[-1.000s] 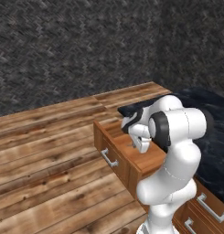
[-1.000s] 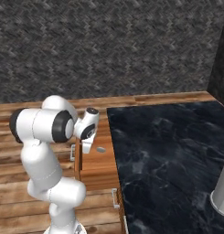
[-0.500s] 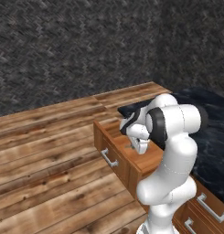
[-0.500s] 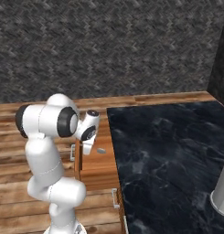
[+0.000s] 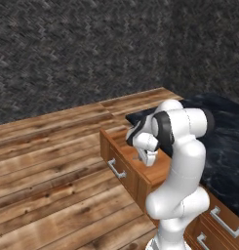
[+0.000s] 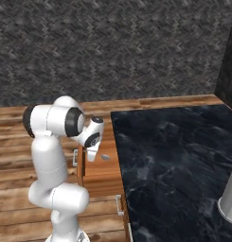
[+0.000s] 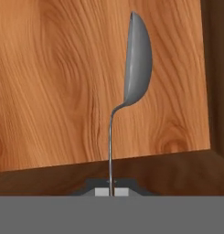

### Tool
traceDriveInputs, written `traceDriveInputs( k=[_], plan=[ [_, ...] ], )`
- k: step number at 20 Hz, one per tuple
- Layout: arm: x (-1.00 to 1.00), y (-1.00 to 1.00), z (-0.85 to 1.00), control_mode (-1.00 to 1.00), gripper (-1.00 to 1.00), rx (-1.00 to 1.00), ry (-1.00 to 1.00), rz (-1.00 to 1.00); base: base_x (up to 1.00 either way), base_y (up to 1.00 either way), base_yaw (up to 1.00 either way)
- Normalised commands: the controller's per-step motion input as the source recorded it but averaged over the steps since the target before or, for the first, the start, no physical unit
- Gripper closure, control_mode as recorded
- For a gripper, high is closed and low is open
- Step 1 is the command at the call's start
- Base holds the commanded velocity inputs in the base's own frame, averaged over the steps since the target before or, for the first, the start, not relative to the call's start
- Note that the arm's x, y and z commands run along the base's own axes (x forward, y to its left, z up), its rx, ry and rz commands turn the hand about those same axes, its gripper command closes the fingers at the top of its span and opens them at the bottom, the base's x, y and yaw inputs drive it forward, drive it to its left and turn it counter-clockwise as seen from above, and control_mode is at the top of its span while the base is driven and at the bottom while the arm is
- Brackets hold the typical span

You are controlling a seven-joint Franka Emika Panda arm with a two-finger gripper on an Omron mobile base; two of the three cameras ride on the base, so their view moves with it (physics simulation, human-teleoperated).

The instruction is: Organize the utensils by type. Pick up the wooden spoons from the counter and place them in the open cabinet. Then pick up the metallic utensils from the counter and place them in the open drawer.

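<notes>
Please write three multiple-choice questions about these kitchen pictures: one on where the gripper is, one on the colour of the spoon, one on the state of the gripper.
1. Where is the gripper?
A. over the open drawer
B. over the counter
C. near the floor

2. What colour is the metal spoon?
A. tan
B. silver-grey
C. black

3. What state is the gripper in?
A. open, holding nothing
B. shut on nothing
C. shut on the spoon's handle

Answers: 1 A, both base views show the hand above the pulled-out drawer; 2 B, the hand view shows a grey bowl; 3 C, the thin handle runs down between the fingertips.
</notes>
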Motion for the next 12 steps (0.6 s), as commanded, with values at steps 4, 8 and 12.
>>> traceDriveInputs(
  k=[4, 8, 12],
  plan=[
    [0.14, 0.0, -0.24, -1.0, 1.0, 0.0, 0.0, 0.0, 0.0, 0.0, 0.0],
    [0.13, 0.0, -0.29, -1.0, 1.0, 0.0, -0.01, 0.0, 0.0, 0.0, 0.0],
    [0.14, 0.0, -0.25, -1.0, 1.0, 0.0, -0.01, 0.0, 0.0, 0.0, 0.0]
  ],
)
